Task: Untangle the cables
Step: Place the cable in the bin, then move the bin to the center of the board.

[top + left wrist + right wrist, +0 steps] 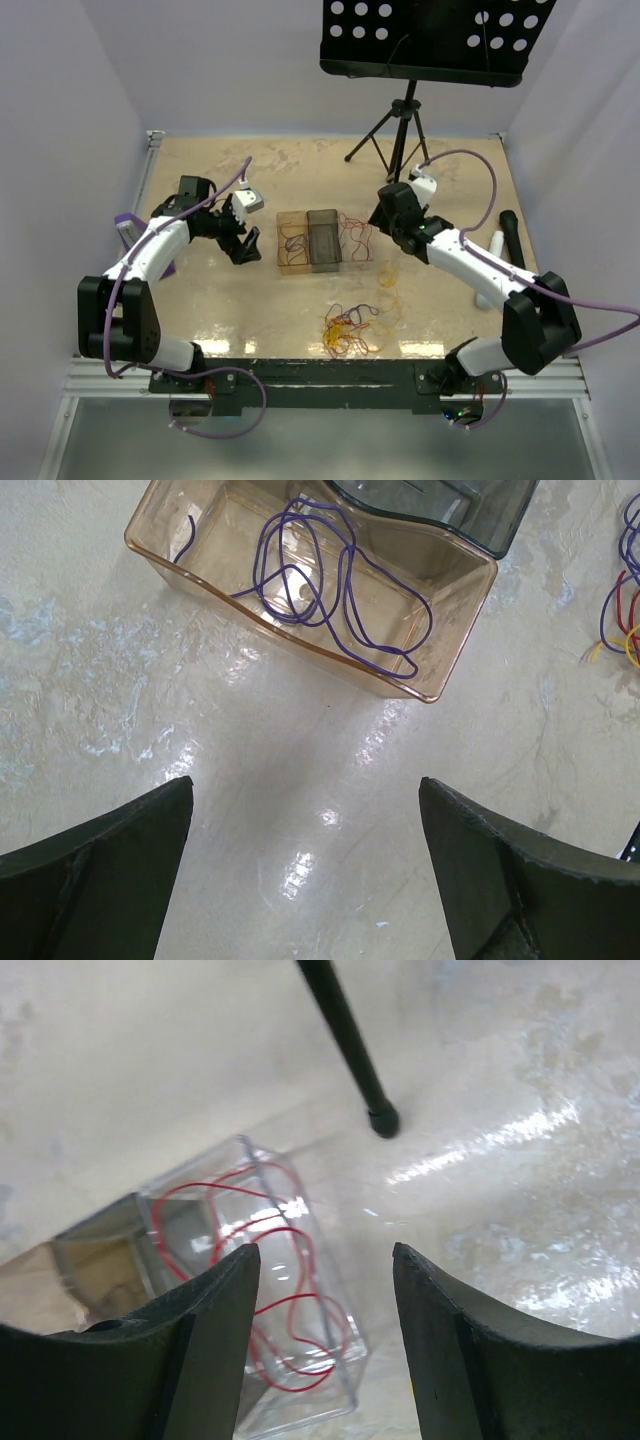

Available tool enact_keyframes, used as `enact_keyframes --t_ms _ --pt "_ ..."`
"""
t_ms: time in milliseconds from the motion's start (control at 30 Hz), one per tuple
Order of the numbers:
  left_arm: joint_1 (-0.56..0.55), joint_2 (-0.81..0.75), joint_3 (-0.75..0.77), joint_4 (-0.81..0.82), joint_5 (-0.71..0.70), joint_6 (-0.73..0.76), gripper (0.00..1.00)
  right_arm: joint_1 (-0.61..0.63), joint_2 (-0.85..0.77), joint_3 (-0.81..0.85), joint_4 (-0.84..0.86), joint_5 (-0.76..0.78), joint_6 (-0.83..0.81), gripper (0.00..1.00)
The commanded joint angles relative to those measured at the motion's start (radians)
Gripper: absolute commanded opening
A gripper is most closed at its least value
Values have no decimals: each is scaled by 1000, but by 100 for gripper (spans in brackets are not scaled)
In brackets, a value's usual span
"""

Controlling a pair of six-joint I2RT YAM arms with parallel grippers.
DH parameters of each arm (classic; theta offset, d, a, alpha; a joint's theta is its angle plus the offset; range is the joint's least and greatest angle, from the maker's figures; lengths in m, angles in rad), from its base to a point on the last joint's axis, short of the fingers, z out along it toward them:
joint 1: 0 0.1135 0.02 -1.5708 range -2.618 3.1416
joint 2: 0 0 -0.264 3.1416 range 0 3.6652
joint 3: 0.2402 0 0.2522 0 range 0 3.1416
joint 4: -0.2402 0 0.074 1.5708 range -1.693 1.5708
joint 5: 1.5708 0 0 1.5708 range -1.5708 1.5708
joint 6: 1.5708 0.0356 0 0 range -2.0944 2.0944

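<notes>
A tangle of thin yellow, orange, red and dark cables (350,330) lies near the table's front edge, and its end shows in the left wrist view (622,620). A purple cable (330,590) lies coiled in the amber bin (440,685). A red cable (290,1310) lies in the clear bin (330,1260). One loose yellow cable (388,275) rests right of the bins. My left gripper (305,860) hangs open over bare table, left of the amber bin (292,265). My right gripper (325,1260) is open above the clear bin's end, nothing between its fingers.
A grey bin (323,262) stands between the amber and clear ones. A music stand's tripod (400,120) stands at the back, one leg (350,1050) close beyond the right gripper. Black and white microphones (500,250) lie at the right. A purple object (125,222) sits at the left edge.
</notes>
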Motion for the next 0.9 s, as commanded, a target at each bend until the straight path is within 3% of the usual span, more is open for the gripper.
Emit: enact_keyframes --t_ms 0,400,867 --pt "-4 -24 12 17 5 -16 100 -28 43 -55 65 -24 28 59" --pt "-3 -42 72 -3 -21 -23 100 -21 170 -160 186 -111 21 56" --pt "-3 -90 99 -52 -24 6 100 73 227 -82 168 -116 64 54"
